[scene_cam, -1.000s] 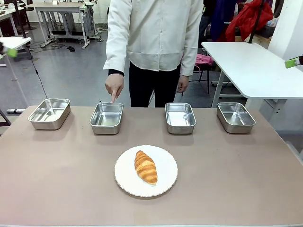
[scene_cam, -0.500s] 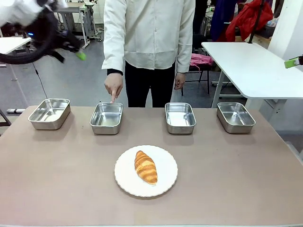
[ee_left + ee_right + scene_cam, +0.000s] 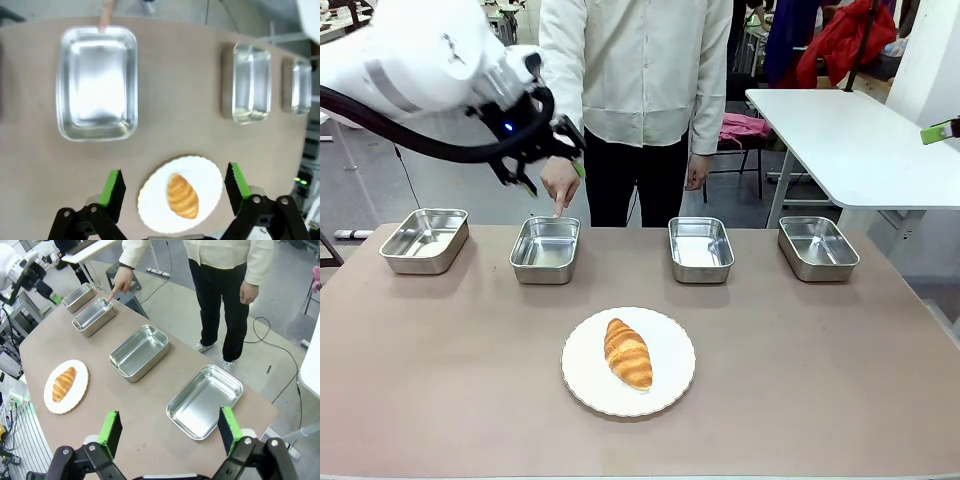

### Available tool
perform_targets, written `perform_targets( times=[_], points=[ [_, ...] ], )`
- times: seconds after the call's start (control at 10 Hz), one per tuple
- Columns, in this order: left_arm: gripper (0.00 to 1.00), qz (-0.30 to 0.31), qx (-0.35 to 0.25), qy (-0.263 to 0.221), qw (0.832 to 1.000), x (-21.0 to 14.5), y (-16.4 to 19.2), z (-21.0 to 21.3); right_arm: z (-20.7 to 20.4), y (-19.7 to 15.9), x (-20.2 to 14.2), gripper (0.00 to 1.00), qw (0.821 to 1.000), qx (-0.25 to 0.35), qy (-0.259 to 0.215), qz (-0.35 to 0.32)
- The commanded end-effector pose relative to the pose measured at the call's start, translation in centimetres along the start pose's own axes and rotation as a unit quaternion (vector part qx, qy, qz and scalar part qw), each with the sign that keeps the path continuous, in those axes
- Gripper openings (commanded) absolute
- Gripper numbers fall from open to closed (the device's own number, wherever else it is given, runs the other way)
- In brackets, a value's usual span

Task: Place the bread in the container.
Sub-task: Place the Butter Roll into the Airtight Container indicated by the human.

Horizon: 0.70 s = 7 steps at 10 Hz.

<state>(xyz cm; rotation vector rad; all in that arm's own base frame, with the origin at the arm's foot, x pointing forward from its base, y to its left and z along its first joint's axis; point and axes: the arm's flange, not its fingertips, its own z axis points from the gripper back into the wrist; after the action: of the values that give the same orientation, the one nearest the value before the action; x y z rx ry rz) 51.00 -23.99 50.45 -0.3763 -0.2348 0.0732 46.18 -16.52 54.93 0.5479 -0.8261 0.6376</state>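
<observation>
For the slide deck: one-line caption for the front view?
Open left gripper aloft; person's hand points at second-left pan; croissant on white plate.

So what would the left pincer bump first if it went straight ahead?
Probably the golden-brown ridged croissant on the round white scalloped plate, framed by the open left pincer; depth is unclear.

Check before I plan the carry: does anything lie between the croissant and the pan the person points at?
Nothing visible does. Only bare table lies between the croissant on its plate and that pan; the person's finger is at the pan's far rim, off the path.
</observation>
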Motion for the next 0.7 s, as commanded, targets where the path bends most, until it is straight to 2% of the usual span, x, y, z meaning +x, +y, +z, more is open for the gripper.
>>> perform_targets(
  times=[0.0,0.1,0.4,0.5,0.6],
  points=[
    [1.0,-0.035,0.021,0.015,0.999,-1.8,0.1,-0.2,0.0,0.1,0.2,1.0,1.0,0.0,-0.006,0.0],
    [1.0,0.0,0.0,0.0,1.0,0.0,0.0,0.0,0.0,0.1,0.2,1.0,1.0,0.0,-0.006,0.0],
    [1.0,0.0,0.0,0.0,1.0,0.0,0.0,0.0,0.0,0.1,0.2,1.0,1.0,0.0,-0.006,0.0],
    [1.0,-0.006,0.004,0.005,1.0,-0.4,-0.4,-0.4,0.0,0.1,0.2,1.0,1.0,0.0,-0.006,0.0],
    [1.0,-0.009,0.032,0.018,0.999,-3.1,-2.0,-1.1,0.0,0.1,0.2,1.0,1.0,0.0,-0.006,0.0]
  ],
)
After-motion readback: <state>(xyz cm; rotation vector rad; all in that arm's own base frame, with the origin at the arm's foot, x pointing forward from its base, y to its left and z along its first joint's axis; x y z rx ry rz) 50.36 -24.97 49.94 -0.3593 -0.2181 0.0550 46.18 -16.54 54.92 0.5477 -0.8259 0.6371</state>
